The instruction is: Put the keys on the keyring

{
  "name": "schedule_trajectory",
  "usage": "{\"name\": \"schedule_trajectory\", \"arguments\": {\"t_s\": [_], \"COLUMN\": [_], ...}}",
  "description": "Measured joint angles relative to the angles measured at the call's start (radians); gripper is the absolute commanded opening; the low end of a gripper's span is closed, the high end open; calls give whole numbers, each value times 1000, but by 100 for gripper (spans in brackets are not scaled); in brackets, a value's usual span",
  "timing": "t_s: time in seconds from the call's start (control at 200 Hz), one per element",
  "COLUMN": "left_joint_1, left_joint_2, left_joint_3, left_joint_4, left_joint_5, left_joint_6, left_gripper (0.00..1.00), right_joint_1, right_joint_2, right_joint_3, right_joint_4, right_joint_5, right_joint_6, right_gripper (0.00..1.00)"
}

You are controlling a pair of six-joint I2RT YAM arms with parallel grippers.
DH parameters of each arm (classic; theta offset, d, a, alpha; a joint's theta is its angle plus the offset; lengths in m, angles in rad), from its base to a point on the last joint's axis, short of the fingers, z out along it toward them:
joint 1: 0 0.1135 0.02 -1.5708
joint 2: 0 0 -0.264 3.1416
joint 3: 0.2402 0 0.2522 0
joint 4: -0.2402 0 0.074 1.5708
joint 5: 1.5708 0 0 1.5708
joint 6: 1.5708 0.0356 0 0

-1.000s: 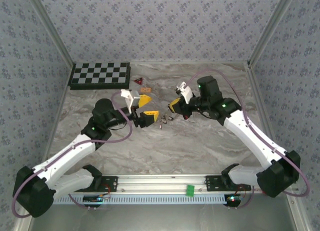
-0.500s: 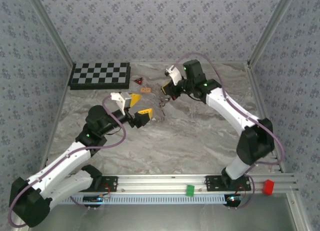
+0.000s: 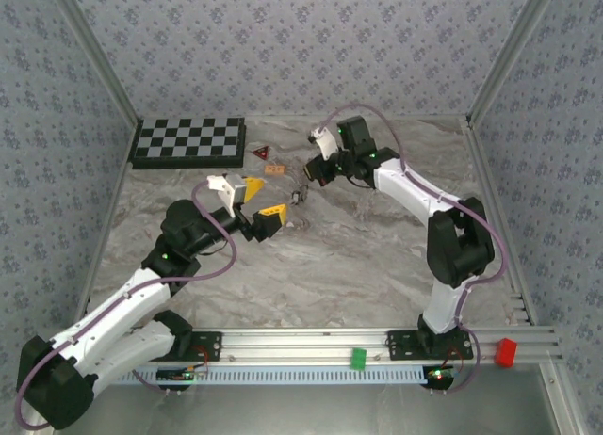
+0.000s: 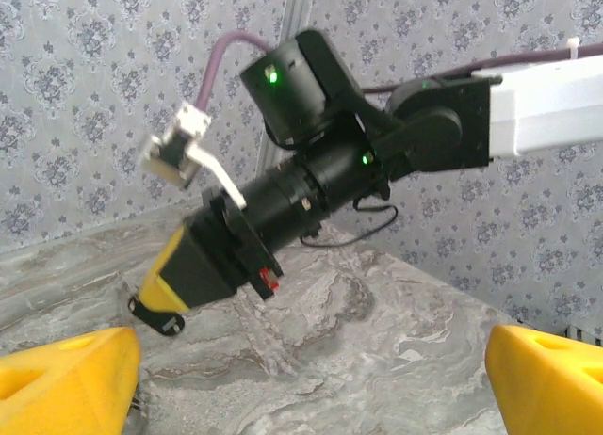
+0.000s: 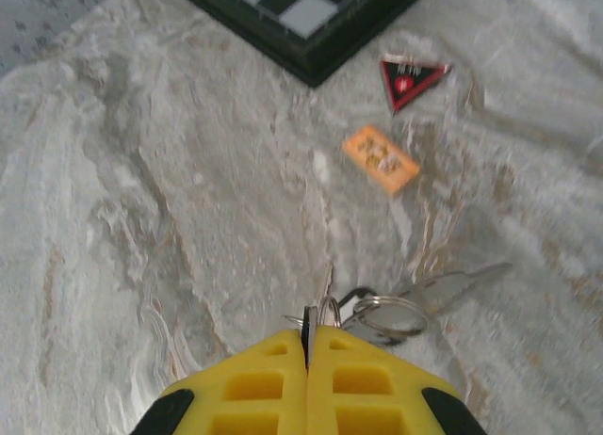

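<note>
- right gripper [image 5: 307, 346]: the yellow fingers are squeezed flat together, and there's a thin dark sliver of the keys [image 5: 443, 289] caught in the seam at the very tip. So it's clamped on the bunch, though I can't tell which exact piece it has.
- From the left wrist cam, a small black oblong bit hangs right under that same tip.
- The rest of the bunch fans out from the tip: the keyring [image 5: 388, 314] sits just beside the fingers, and one long silvery blade points away from them. I can't tell if the ring is resting on the counter [image 3: 358, 265] or just off it.
- In the overhead shot the keys are off the checkerboard [image 3: 188, 141] to its right and nearer the arm bases than its near edge.
- The right gripper is right of the board too, just above the keys, with its arm stretched far across.
- left gripper [image 3: 263, 201]: wide apart, nothing between the yellow fingers [image 4: 66, 383]. It sits off the board's near right corner, close to the keys but not touching them, and its camera looks straight at the other arm.
- red triangle [image 5: 411, 77]: flat on the counter just past the board's right edge.
- orange piece [image 5: 380, 160]: a bit further from the board than the triangle, between it and the keys.
</note>
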Motion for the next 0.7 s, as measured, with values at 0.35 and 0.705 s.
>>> {"name": "schedule_trajectory", "arguments": {"t_s": [0.35, 0.705], "left_joint_1": [0, 3], "left_joint_2": [13, 13], "left_joint_3": [-3, -3], "left_joint_4": [2, 6], "left_joint_5": [0, 1], "left_joint_6": [0, 0], "left_gripper": [94, 94], "right_joint_1": [-8, -27], "right_joint_2": [-79, -176], "right_joint_3": [-150, -269], "right_joint_4": [-2, -29], "right_joint_5": [38, 76], "right_joint_6": [11, 37], "right_gripper": [0, 0]}}
